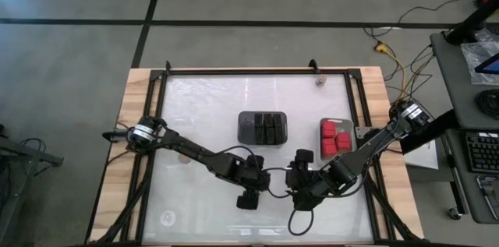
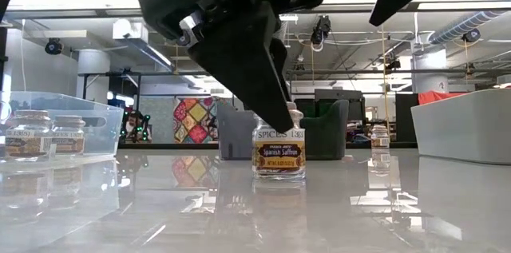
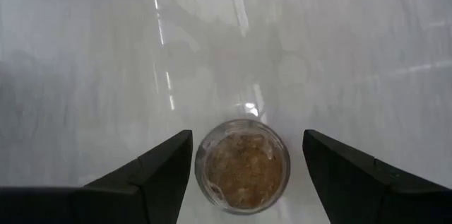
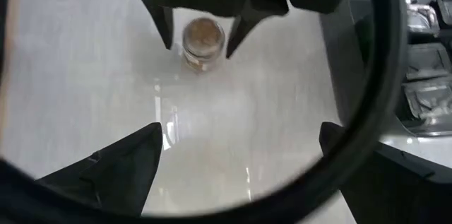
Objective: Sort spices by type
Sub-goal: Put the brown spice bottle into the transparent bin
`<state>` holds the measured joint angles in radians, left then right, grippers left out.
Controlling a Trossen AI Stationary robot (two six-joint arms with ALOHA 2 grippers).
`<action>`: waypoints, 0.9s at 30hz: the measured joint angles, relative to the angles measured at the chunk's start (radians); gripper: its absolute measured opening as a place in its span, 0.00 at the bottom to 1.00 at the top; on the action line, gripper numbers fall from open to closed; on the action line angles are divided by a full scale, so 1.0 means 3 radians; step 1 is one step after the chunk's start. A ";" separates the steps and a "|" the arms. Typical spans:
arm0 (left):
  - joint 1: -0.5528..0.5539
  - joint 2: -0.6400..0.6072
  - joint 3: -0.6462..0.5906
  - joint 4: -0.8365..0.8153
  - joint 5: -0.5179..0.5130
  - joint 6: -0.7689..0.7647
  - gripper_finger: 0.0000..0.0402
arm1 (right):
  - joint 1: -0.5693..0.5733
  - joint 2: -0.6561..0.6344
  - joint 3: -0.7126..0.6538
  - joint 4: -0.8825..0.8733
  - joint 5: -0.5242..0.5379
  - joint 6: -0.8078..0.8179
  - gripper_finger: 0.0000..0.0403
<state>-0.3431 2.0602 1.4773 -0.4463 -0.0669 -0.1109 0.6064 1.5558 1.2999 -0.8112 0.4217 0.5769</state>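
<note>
A small clear jar with a tan top [image 3: 242, 166], labelled Spanish Saffron [image 2: 279, 154], stands upright on the glossy white table near its near edge. My left gripper [image 3: 247, 133] hangs over it, open, with one finger on each side of the jar; I see no contact. My right gripper [image 4: 240, 128] is open just to the right and faces the jar [image 4: 203, 39] from a short way off. Dark blocks fill part of a dark tray [image 1: 263, 127]. Red blocks [image 1: 335, 137] lie in a light grey tray. Another jar [image 1: 320, 82] stands near the far edge.
A clear bin [image 2: 96, 125] on the table's left holds two more jars [image 2: 28, 135]. A dark cable loop [image 4: 385, 111] hangs before the right wrist camera. The two grippers [image 1: 251, 192] [image 1: 300, 196] are close together. Open table lies to the left and far side.
</note>
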 joint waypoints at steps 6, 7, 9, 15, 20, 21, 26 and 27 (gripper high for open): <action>0.0000 0.0000 0.0000 -0.0029 0.0000 -0.0313 0.63 | 0.0000 0.0000 0.0000 -0.0042 -0.0006 0.0007 0.93; 0.0000 0.0000 0.0000 -0.0026 -0.0001 -0.0340 0.63 | 0.0000 0.0000 0.0000 -0.0042 -0.0006 0.0007 0.93; 0.0000 0.0000 0.0000 -0.0024 0.0000 -0.0398 0.61 | 0.0003 0.0000 0.0000 -0.0043 -0.0007 0.0019 0.93; 0.0001 0.0000 0.0000 -0.0016 0.0017 -0.0423 0.48 | 0.0014 0.0000 0.0000 -0.0043 -0.0007 0.0023 0.93; 0.0000 0.0000 0.0000 0.0002 -0.0081 -0.0422 0.40 | 0.0015 0.0000 0.0000 -0.0042 -0.0067 0.0081 0.93; 0.0000 0.0000 0.0000 0.0000 -0.0081 -0.0405 0.40 | 0.0015 0.0000 0.0000 -0.0042 -0.0102 0.0088 0.93; -0.0028 -0.0102 0.0070 -0.0342 -0.0091 -0.0384 0.40 | 0.0038 0.0000 0.0000 -0.0038 -0.0184 0.0095 0.93; -0.0049 -0.0135 0.0125 -0.0465 -0.0096 -0.0390 0.40 | 0.0050 0.0000 0.0000 -0.0038 -0.0191 0.0088 0.93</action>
<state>-0.3578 2.0196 1.5147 -0.5859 -0.0956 -0.2280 0.6213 1.5558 1.2999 -0.8226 0.3643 0.6032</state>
